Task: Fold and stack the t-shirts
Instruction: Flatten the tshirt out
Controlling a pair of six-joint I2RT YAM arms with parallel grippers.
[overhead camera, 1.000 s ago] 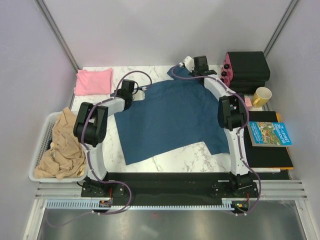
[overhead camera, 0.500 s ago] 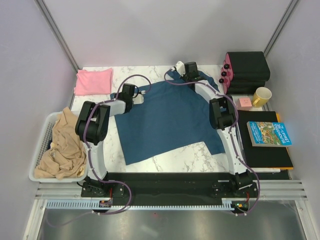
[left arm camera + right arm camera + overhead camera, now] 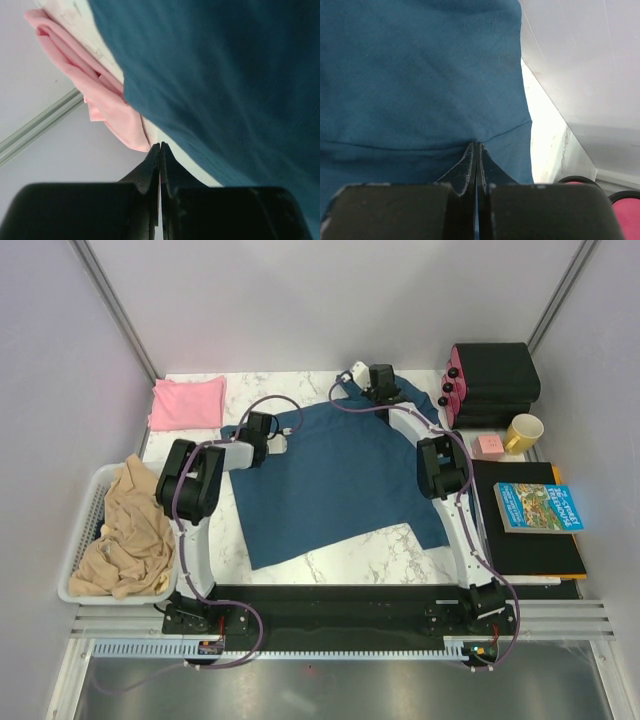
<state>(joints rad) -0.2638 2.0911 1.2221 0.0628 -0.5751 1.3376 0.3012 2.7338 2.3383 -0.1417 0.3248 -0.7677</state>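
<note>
The dark teal t-shirt (image 3: 340,475) lies spread open on the marble table. The pale pink t-shirt (image 3: 187,402) lies folded at the back left; it also shows in the left wrist view (image 3: 107,107). My right gripper (image 3: 372,382) is at the teal shirt's back edge. Its fingers are shut (image 3: 476,145) on a pucker of teal cloth (image 3: 420,75) by a seam. My left gripper (image 3: 262,430) is at the teal shirt's back left corner. Its fingers are shut (image 3: 160,146), with the tips on bare table beside the teal edge (image 3: 225,75). No cloth shows between them.
A white tray (image 3: 100,475) with a crumpled beige cloth (image 3: 125,530) stands at the left. At the right are a black box with a pink front (image 3: 490,380), a yellow mug (image 3: 524,432), a small pink block (image 3: 489,445) and a blue printed book (image 3: 540,507) on a black mat (image 3: 530,555).
My right gripper has moved left along the back edge, taking the teal cloth with it. My left gripper has shifted slightly nearer. The shirt's back left corner has stayed about where it was.
</note>
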